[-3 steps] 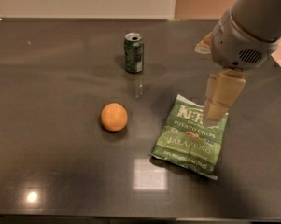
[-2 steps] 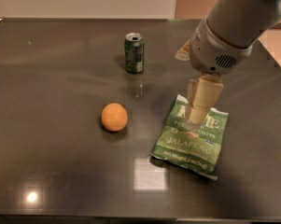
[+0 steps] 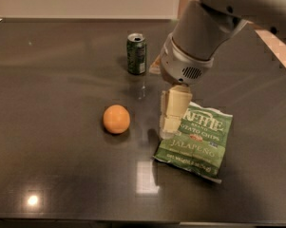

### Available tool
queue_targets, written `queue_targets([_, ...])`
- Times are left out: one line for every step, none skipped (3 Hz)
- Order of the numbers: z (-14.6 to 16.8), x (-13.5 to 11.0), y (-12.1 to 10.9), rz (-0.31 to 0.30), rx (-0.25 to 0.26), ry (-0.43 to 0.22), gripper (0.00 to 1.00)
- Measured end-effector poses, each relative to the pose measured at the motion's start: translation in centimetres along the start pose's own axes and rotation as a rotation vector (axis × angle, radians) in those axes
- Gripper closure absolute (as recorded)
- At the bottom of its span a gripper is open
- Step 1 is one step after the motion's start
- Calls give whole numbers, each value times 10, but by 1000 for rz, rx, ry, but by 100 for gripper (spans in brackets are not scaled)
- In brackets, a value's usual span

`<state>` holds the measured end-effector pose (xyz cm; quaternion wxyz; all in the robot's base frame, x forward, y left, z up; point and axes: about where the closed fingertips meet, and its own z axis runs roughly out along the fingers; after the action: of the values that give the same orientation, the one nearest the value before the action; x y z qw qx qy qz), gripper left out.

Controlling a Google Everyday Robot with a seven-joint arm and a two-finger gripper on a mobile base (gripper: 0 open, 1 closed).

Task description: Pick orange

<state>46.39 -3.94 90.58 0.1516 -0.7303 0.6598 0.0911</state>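
Observation:
The orange [image 3: 116, 118] is a small round fruit lying on the dark table [image 3: 57, 80], left of centre. My gripper [image 3: 170, 126] hangs from the grey arm [image 3: 195, 42], pointing down, well above the table at the left edge of the chip bag. It is to the right of the orange, about one orange-width away, and holds nothing that I can see.
A green soda can [image 3: 137, 53] stands upright behind the orange, to the left of the arm. A green Kettle jalapeño chip bag [image 3: 197, 139] lies flat to the right of the gripper. The table's front edge runs along the bottom of the view.
The arm and gripper have moved left, from over the chip bag to its left edge, closer to the orange. The orange, can and bag have not moved.

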Motion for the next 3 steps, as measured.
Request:
queue_targets([21,-16,-2,-29,-40,-14,0])
queue_targets([41,-29,-2,-52,-75,-24,0])
queue_targets([56,-40,-2,-72,-101,-29,0])
